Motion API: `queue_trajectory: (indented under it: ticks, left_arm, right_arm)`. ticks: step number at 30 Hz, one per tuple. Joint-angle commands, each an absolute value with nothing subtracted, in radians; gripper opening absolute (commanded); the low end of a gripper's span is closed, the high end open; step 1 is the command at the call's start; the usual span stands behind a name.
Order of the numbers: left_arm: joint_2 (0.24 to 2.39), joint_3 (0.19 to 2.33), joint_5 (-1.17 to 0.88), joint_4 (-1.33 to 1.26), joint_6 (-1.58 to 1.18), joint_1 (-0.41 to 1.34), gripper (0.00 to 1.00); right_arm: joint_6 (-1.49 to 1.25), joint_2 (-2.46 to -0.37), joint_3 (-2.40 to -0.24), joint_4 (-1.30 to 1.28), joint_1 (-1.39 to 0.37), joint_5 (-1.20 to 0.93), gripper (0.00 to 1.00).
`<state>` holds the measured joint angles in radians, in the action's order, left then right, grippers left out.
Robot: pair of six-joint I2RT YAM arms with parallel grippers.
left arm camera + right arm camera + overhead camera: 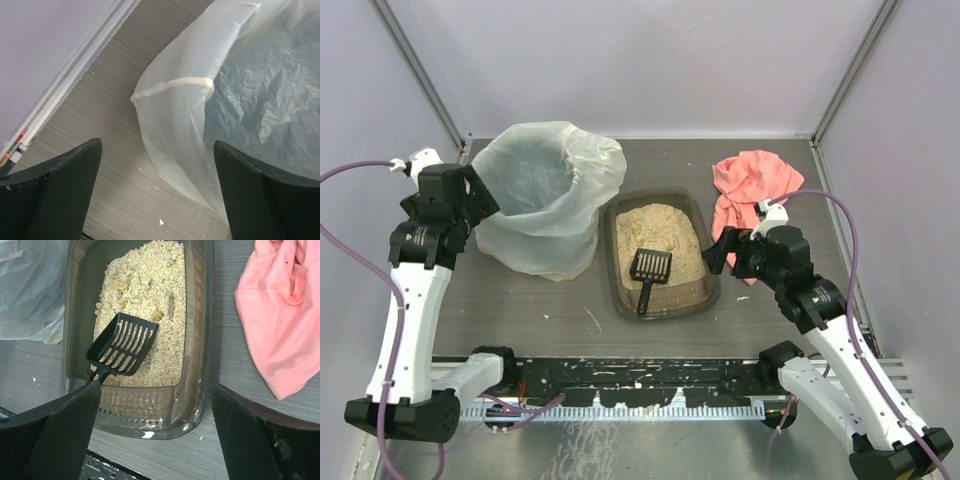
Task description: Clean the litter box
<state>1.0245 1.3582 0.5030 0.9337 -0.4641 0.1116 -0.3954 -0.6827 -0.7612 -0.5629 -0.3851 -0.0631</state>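
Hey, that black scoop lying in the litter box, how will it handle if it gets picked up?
The scoop looks like thin moulded plastic, so probably stiff and light. Its slotted head rests on loose litter in the litter box, so grains may sift through when it's lifted. The narrow handle might pivot in a loose grip.

In the right wrist view a finger (65, 435) of the right claw (155, 387) hides the handle end of the black scoop (122, 345), and the pink cloth (280, 315) runs off the top and right edges. The left wrist view crops the bag-lined bin (260, 100) at top and right.
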Motion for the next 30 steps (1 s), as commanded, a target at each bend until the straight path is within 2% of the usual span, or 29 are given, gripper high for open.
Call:
queue_trajectory:
  ticks: [1, 4, 11, 13, 25, 30]
  left_arm:
    - [1.047, 1.317, 0.282, 0.767, -0.488, 0.027, 0.94]
    - [1.092, 1.31, 0.251, 0.723, -0.499, 0.007, 0.89]
    - [1.195, 1.35, 0.212, 0.664, -0.519, -0.024, 0.56]
    - [1.226, 1.364, 0.194, 0.647, -0.53, -0.025, 0.51]
    - [1.429, 1.469, 0.087, 0.575, -0.622, -0.014, 0.47]
    - [1.423, 1.477, 0.121, 0.582, -0.615, -0.002, 0.61]
  right_arm:
    - [-0.387, -0.672, -0.768, -0.538, -0.389, -0.078, 0.94]
    - [-0.385, -0.674, -0.77, -0.537, -0.389, -0.078, 0.94]
    - [-0.393, -0.667, -0.753, -0.528, -0.389, -0.07, 0.93]
    - [-0.395, -0.667, -0.749, -0.526, -0.389, -0.064, 0.93]
    - [-0.389, -0.687, -0.748, -0.514, -0.388, -0.052, 0.93]
    - [-0.394, -0.71, -0.751, -0.499, -0.389, -0.044, 0.94]
